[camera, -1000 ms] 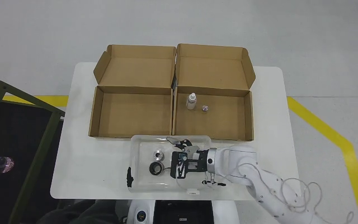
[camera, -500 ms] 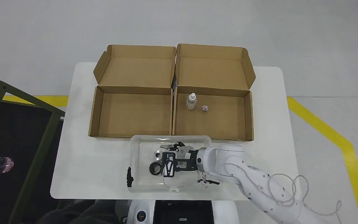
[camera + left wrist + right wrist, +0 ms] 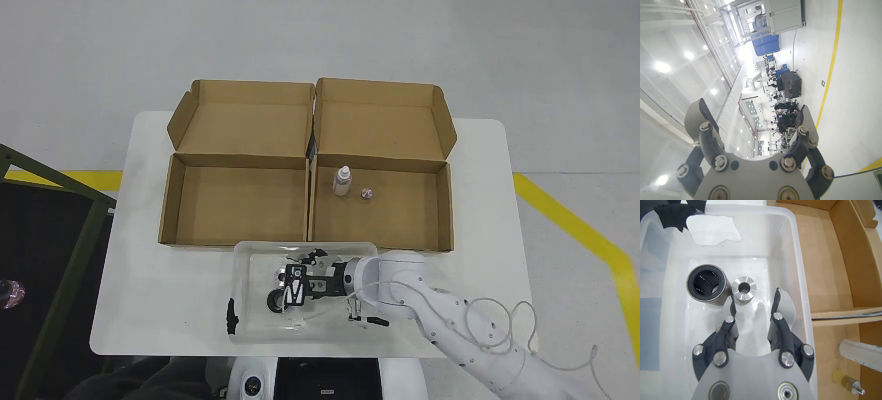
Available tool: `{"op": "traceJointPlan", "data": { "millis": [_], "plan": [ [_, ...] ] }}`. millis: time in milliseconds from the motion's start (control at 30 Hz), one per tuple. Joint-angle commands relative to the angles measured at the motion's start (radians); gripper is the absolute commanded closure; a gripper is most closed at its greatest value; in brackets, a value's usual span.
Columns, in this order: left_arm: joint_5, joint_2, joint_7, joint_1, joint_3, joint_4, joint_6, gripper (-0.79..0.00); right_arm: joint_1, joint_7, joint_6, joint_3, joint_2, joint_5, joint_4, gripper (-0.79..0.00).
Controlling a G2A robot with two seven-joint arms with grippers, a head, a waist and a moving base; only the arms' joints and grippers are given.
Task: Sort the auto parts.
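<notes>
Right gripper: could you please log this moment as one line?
right gripper: open, inside clear bin | steel bushing: ungrasped at fingertips, beside bearing | left gripper: open, empty

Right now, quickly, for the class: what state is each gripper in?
Left gripper: open, holding nothing.
Right gripper: open, holding nothing, down in the bin.

We see bright, even overhead light, ceiling lamps (image 3: 662,66) flaring white, pale glare on the floor of the clear bin (image 3: 796,262), faint shadows beside the cardboard boxes (image 3: 240,205), and straight lines bowing toward the wrist views' edges.
</notes>
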Motion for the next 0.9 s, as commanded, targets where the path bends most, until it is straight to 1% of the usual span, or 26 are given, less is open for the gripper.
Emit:
{"op": "traceJointPlan", "data": {
  "millis": [0,233,533,667,733,767,800,867],
  "plan": [
    [0.0,0.0,0.0,0.0,0.0,0.0,0.0,-0.785,0.01,0.002,0.001,-0.012,-0.007,0.003,0.015,-0.366],
    [0.0,0.0,0.0,0.0,0.0,0.0,0.0,-0.785,0.042,0.006,0.002,-0.048,-0.03,0.015,0.065,-0.388],
    [0.0,0.0,0.0,0.0,0.0,0.0,0.0,-0.785,0.083,0.007,-0.003,-0.095,-0.063,0.021,0.131,-0.385],
    [0.0,0.0,0.0,0.0,0.0,0.0,0.0,-0.785,0.093,0.0,-0.003,-0.105,-0.073,0.023,0.154,-0.369],
    [0.0,0.0,0.0,0.0,0.0,0.0,0.0,-0.785,0.097,-0.004,-0.007,-0.108,-0.078,0.028,0.163,-0.345],
    [0.0,0.0,0.0,0.0,0.0,0.0,0.0,-0.785,0.098,-0.007,-0.009,-0.108,-0.08,0.03,0.167,-0.32],
    [0.0,0.0,0.0,0.0,0.0,0.0,0.0,-0.785,0.099,-0.011,-0.011,-0.108,-0.081,0.033,0.171,-0.271],
    [0.0,0.0,0.0,0.0,0.0,0.0,0.0,-0.785,0.1,-0.019,-0.017,-0.109,-0.084,0.037,0.176,-0.142]
  ]
}}
